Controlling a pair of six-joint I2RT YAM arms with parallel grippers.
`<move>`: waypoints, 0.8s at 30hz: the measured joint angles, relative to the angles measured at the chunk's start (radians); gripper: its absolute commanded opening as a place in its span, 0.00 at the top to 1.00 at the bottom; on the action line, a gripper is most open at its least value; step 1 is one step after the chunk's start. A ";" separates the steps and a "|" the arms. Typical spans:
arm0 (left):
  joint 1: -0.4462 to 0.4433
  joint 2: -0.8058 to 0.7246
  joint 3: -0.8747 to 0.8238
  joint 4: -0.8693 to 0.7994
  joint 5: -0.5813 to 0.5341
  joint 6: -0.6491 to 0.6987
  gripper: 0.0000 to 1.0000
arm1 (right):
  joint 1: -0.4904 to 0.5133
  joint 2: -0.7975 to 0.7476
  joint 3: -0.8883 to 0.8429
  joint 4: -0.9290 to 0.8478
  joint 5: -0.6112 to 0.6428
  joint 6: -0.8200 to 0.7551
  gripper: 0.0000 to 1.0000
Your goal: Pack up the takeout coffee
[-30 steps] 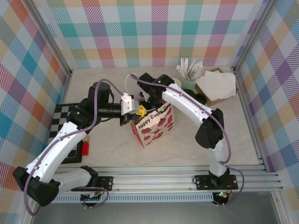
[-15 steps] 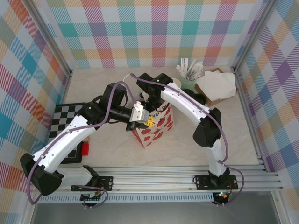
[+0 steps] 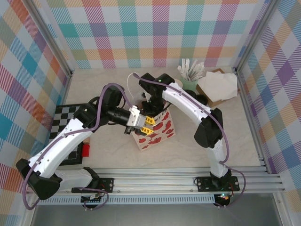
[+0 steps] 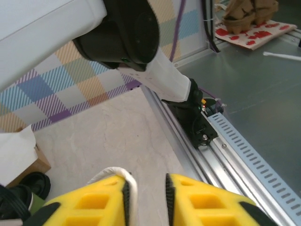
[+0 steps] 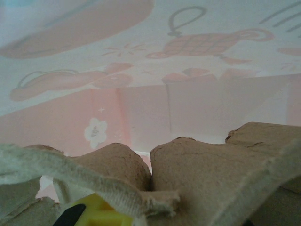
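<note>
A black-and-white checkered mat (image 3: 63,117) lies by the left wall with a red block (image 3: 85,149) at its near right corner, and far right a mint-green cup (image 3: 189,85) of white wrapped sticks (image 3: 191,69) stands just beside a brown box (image 3: 212,100) holding white paper (image 3: 219,84).

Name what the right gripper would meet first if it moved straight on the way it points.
Probably the brown pulp cup carrier close ahead inside the paper bag, with the carrier's rim nearest; depth unclear.

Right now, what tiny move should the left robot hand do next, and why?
Probably slide the left gripper back, clear of the white cord handle. Its yellow fingers stand apart with the cord lying against one, so nothing is gripped, and the cord could snag and tug the heart bag otherwise.
</note>
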 measured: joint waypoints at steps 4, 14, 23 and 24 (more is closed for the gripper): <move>0.001 -0.060 -0.039 0.128 -0.174 -0.164 0.21 | 0.008 0.005 -0.024 0.014 0.045 0.004 1.00; 0.320 -0.192 -0.076 0.332 -0.745 -0.833 0.03 | 0.016 -0.035 -0.196 0.119 0.099 -0.025 1.00; 0.415 0.122 0.061 0.247 -0.737 -1.101 0.22 | 0.020 -0.062 -0.211 0.164 0.124 -0.066 1.00; 0.415 0.150 0.069 0.235 -0.727 -1.114 0.22 | 0.023 -0.066 -0.219 0.171 0.129 -0.066 1.00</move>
